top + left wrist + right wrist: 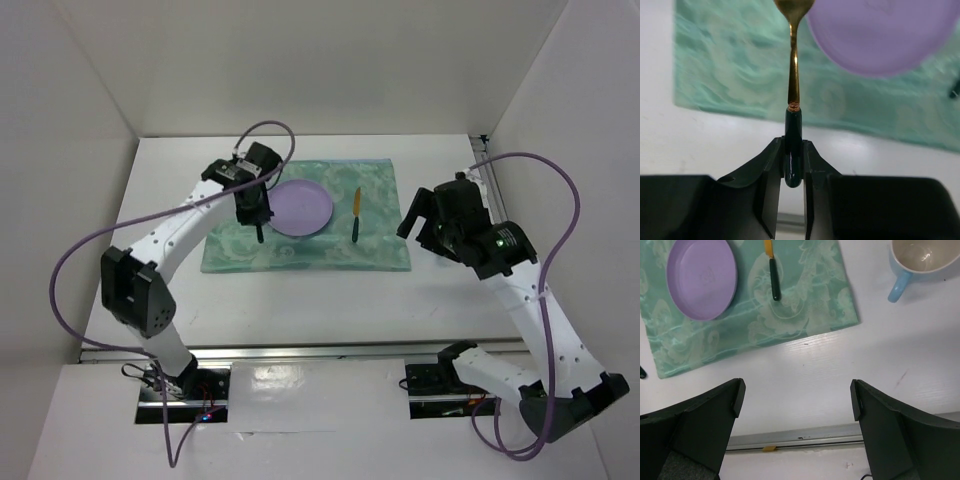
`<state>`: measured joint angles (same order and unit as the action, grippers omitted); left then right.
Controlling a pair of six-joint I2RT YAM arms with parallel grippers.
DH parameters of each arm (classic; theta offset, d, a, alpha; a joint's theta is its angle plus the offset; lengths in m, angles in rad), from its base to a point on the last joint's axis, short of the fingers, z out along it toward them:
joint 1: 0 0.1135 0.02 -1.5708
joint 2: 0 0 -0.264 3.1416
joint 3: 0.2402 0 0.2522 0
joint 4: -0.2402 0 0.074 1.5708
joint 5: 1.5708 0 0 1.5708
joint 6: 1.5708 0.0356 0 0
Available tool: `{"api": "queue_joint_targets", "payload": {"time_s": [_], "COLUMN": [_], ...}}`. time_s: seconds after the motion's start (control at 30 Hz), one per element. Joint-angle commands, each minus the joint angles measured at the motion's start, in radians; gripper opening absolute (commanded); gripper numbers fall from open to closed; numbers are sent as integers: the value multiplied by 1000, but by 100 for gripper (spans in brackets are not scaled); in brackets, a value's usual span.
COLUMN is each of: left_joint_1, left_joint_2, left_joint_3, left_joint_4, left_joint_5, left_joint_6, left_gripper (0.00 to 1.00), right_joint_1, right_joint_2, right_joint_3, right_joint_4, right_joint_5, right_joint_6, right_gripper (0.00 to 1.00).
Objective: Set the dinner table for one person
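Lilac round plate (pixel 302 208) and gold green-handled utensil (pixel 355 218) sit on teal cloth mat (pixel 380 252); left gripper (pixel 793 146) grasps matching spoon (pixel 793 75), unplaced; right gripper (pixel 797 389) released.

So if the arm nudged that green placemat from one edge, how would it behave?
Probably floppy: the green placemat looks like thin cloth lying flat, so it would likely wrinkle rather than slide whole. The purple plate and the utensil resting on it would probably shift with it.
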<state>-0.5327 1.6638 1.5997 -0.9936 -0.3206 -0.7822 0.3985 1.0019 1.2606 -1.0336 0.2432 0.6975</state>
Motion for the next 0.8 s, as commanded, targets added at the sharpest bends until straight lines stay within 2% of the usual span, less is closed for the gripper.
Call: {"api": "queue_joint_targets", "payload": {"time_s": [0.0, 0.13, 0.3, 0.43, 0.77], "left_joint_1": [92, 181, 224, 264, 273], "left_joint_2": [105, 304, 462, 517, 576], "left_joint_3": [90, 224, 325, 347, 287], "left_joint_4": [-4, 9, 21, 42, 85], "left_joint_5": [-43, -44, -43, 12, 61], "left_joint_6": [219, 300, 301, 334, 356], "left_gripper": [0, 0, 0, 0, 0], "right_joint_1": [-6, -6, -6, -6, -15], "right_joint_2": [41, 87, 119, 130, 184], "right_joint_3": [-4, -4, -4, -4, -82], "right_joint_4": [69, 90, 104, 104, 130], "right_joint_5": [-5, -5, -5, 19, 38], "right_joint_6": [-24, -24, -24, -24, 4], "right_gripper": [100, 100, 100, 100, 100]}}
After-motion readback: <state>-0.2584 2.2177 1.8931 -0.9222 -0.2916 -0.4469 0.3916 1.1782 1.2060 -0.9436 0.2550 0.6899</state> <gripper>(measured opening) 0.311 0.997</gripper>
